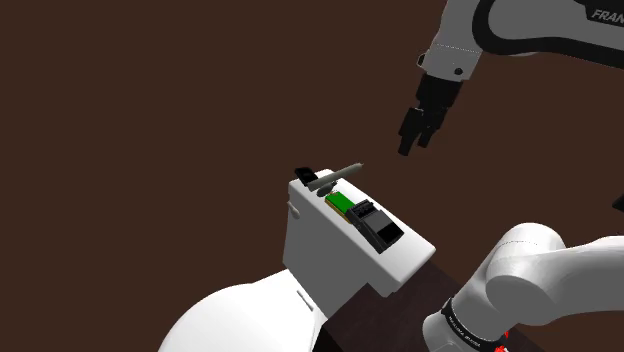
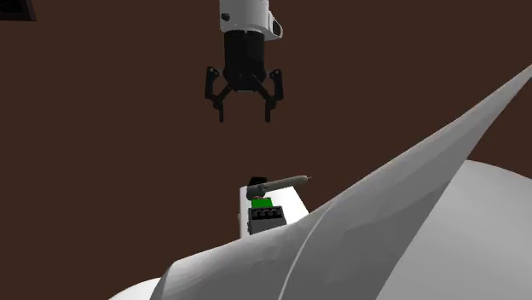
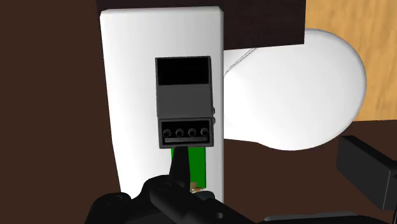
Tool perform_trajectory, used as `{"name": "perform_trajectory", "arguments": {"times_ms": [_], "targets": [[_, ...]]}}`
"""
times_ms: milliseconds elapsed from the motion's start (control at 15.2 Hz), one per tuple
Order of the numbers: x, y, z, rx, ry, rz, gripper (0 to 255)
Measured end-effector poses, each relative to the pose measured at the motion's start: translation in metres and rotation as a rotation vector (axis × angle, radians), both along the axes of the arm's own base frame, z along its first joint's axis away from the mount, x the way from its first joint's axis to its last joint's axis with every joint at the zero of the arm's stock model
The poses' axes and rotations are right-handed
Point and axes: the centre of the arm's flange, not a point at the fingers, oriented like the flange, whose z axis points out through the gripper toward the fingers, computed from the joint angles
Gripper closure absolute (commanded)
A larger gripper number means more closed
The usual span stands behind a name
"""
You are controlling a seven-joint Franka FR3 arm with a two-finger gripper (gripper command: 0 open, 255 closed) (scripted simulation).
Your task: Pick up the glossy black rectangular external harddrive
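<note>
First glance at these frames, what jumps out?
The white block stands out against the dark brown surround, carrying a dark rectangular device in a row with a green piece and a grey pen-like stick. Above it hangs the black gripper, fingers apart, holding nothing. A big white rounded shape crowds the second exterior view's lower right.

Clear air between pincer [image 2: 245,115] and white box [image 1: 320,235]; grey pen [image 1: 335,178] crosses top.

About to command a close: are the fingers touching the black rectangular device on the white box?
Apart. In the second exterior view the open gripper hangs well above the black rectangular device, with brown background between them.
</note>
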Motion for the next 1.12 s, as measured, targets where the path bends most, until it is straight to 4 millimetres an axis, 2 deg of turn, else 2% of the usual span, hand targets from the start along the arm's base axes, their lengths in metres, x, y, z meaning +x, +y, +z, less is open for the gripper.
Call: {"name": "perform_trajectory", "arguments": {"times_ms": [132,264,1122], "targets": [[0.005,-0.001,-0.004,0.0,0.0,0.0,0],[0.019,-0.003,-0.018,-0.001,0.0,-0.001,0],[0.145,-0.027,-0.129,-0.01,-0.006,-0.008,0]]}}
